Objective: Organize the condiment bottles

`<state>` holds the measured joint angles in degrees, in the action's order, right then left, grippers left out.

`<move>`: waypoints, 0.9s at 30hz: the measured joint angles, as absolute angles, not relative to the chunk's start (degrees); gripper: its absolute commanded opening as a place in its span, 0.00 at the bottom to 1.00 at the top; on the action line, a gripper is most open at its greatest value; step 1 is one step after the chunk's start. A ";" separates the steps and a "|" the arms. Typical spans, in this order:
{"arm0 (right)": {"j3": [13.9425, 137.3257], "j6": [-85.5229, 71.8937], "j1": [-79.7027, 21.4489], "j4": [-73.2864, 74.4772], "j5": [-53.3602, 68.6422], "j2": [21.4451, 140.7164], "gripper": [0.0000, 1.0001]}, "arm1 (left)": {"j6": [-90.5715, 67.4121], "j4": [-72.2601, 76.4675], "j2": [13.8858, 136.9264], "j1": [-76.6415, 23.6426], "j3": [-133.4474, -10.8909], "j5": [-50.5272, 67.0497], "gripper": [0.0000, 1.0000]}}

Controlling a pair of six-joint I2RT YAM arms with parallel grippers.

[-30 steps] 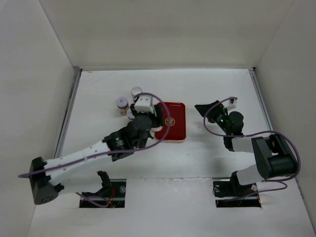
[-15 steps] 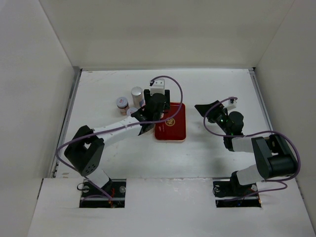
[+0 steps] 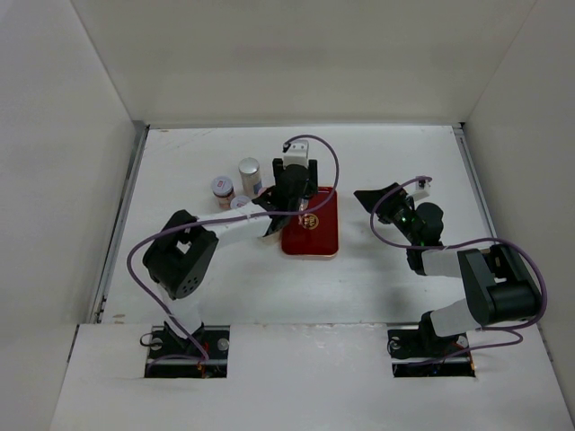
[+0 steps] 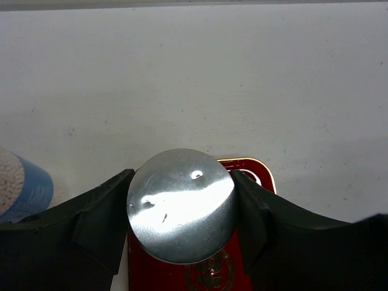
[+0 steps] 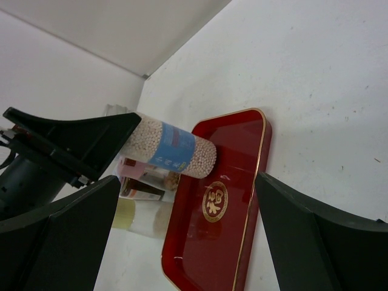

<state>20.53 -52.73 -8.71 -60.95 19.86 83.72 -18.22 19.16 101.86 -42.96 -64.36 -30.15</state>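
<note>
Frame centre: hanging over the upper-left corner of the red tray (image 3: 316,232) with the left end effector (image 3: 289,199), grip hidden under the white wrist block (image 3: 296,153). Just left of it, three condiment bottles (image 3: 249,176) clustered on the white bench (image 3: 386,148): silver cap (image 3: 249,166) highest in frame, pink lid (image 3: 221,185) furthest left, pale lid (image 3: 240,204) lowest and tucked against the arm. Right of centre, held apart from the tray with the right end effector (image 3: 368,199), black fingers pointing left.

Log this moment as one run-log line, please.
left pincer: shut on silver-capped blue-labelled jar | jar: over far end of red rectangular tray | right pincer: open | other jars: left of tray
</note>
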 measured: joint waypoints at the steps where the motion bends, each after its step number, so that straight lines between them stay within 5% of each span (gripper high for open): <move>1: 20.53 -52.73 -8.71 -60.95 19.90 83.72 1.00 | -18.20 19.55 102.52 -42.76 -64.71 -29.95 0.29; 10: 20.53 -52.73 -8.93 -60.95 19.94 83.72 1.00 | -17.04 24.73 105.49 -41.76 -65.01 -29.78 0.45; 17: 20.53 -52.73 -9.08 -60.95 19.97 83.72 1.00 | -16.03 28.34 105.41 -42.13 -64.47 -30.37 0.85; 27: 20.60 -52.73 -9.08 -60.95 19.99 83.72 1.00 | -16.38 22.09 83.46 -42.92 -61.91 -31.53 0.93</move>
<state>20.60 -52.73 -9.08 -60.95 19.99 83.72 -16.38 22.09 83.46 -42.92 -61.91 -31.53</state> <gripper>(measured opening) 0.998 0.927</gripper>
